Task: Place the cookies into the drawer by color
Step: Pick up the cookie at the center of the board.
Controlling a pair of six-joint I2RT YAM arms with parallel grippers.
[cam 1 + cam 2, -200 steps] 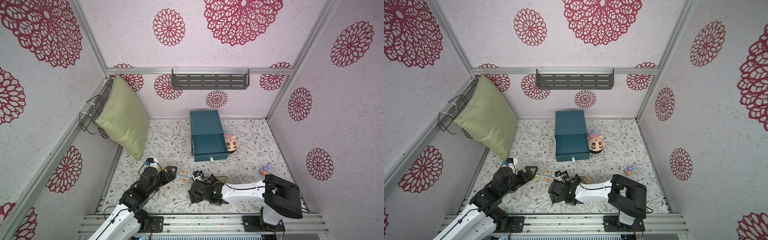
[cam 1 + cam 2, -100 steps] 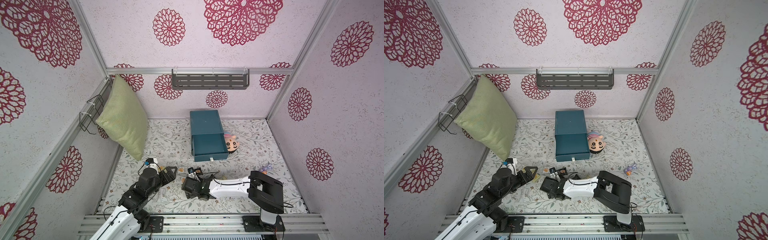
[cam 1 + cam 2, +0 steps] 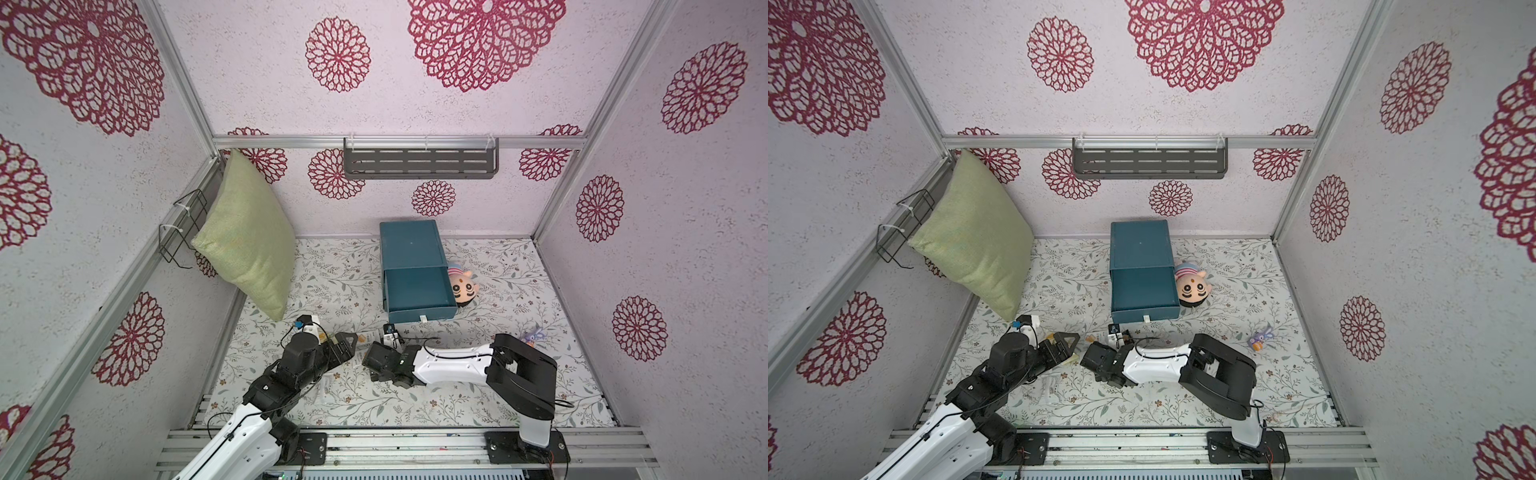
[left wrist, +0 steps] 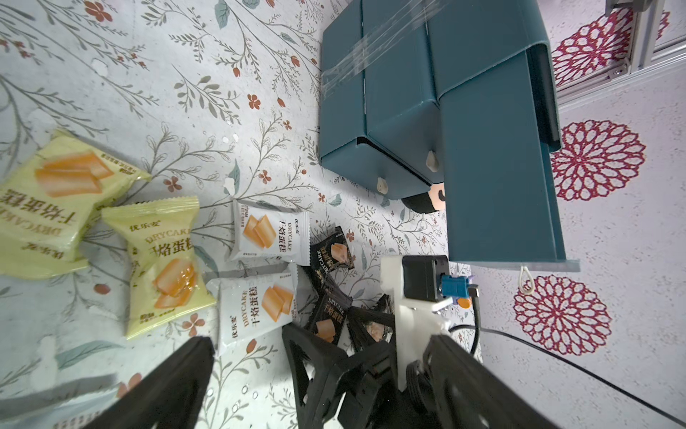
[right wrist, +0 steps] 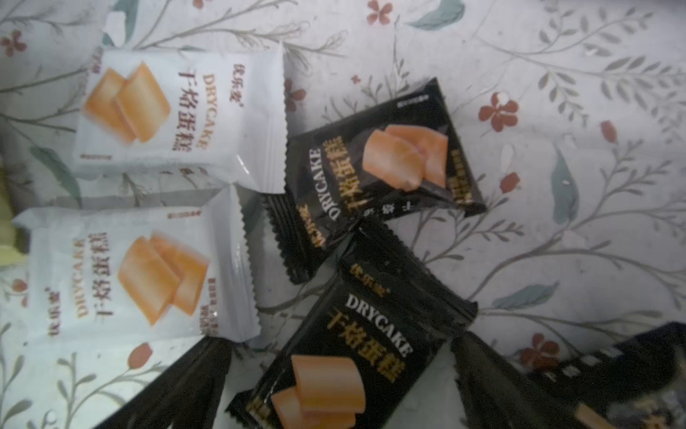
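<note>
While the drawer [image 3: 409,249] is standing near the back edge of the desk [image 3: 498,395], with its top compartment [image 3: 417,291] pulled out toward the front, we are finding the cookies [image 4: 271,234] lying loose on the floral cover between the drawer's front and the desk's front edge, a little left of the middle. Through the left wrist view we are counting two yellow packets [image 4: 163,267] touching at a corner, two white packets [image 4: 256,304] side by side just beside them, and a small heap of black packets [image 4: 332,252] overlapping one another next to the white ones. The left hand [image 4: 247,341] is hovering near the white packets with its fingers [image 4: 178,375] spread wide, holding nothing. The right hand [image 5: 341,345] is hanging low over the black heap from the opposite side; its fingers [image 5: 193,382] are standing wide apart on either side of one black packet [image 5: 352,345] lying flat on the desk, and whether they are touching it we cannot tell. A pink plush head [image 3: 463,289] is resting against the right side of the drawer, a small purple figure [image 3: 534,334] is lying toward the right edge, and a green pillow [image 3: 245,237] is leaning at the left wall.
</note>
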